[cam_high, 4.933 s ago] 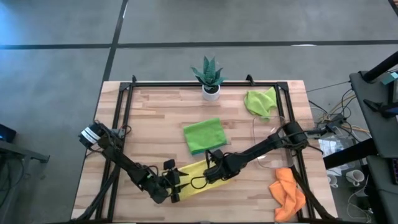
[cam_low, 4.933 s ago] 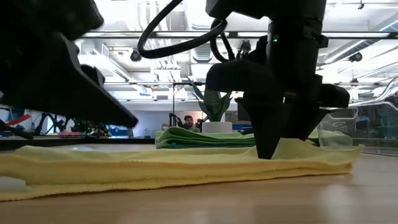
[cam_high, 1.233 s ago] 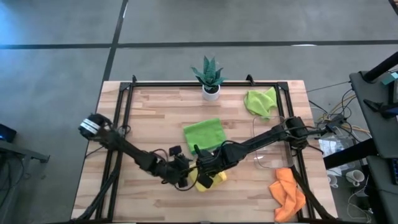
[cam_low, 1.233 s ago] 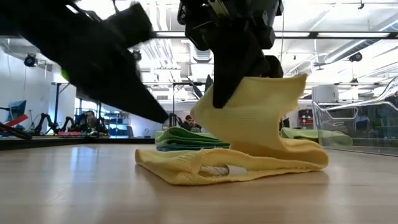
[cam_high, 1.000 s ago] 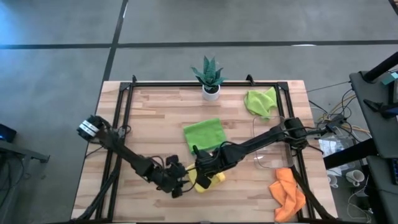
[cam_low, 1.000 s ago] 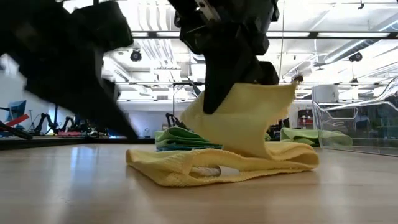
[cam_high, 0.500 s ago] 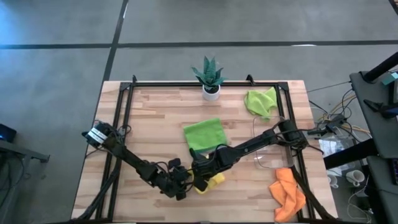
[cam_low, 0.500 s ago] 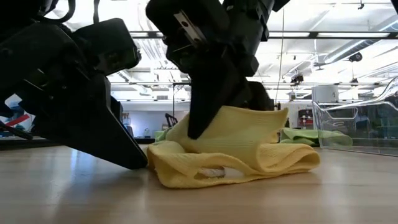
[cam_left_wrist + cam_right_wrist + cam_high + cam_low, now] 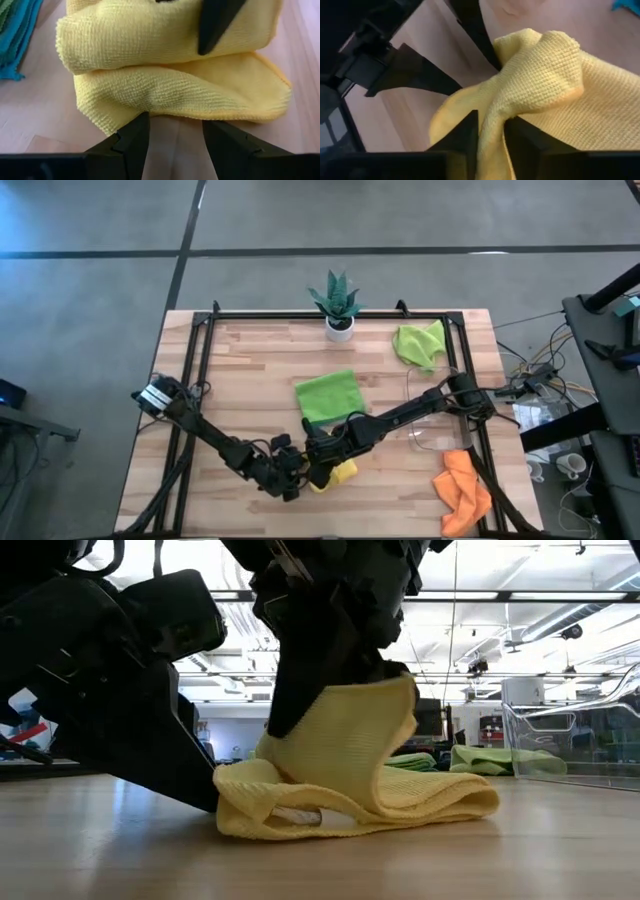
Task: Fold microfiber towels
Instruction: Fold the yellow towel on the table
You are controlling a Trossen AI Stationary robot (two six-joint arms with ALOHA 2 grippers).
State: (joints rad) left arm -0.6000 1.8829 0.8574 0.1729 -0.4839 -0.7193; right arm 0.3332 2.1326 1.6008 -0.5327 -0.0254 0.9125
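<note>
Yellow microfiber towel, largely hidden overhead beneath both grippers at six o'clock, lies doubled, layers bulging; right gripper pinches its raised fold, left gripper gapes empty beside it.

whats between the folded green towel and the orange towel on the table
In the high view, the right arm and a clear plastic tray lie between the folded green towel and the orange towel.

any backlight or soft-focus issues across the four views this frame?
Low view: ceiling lights backlight the arms into black silhouettes; the yellow towel stays readable. Left wrist view: towel weave is sharp, the left gripper blurs at the frame edge. Right wrist view: near fingers soft, weave crisp. High view: evenly lit, no glare on the table.
</note>
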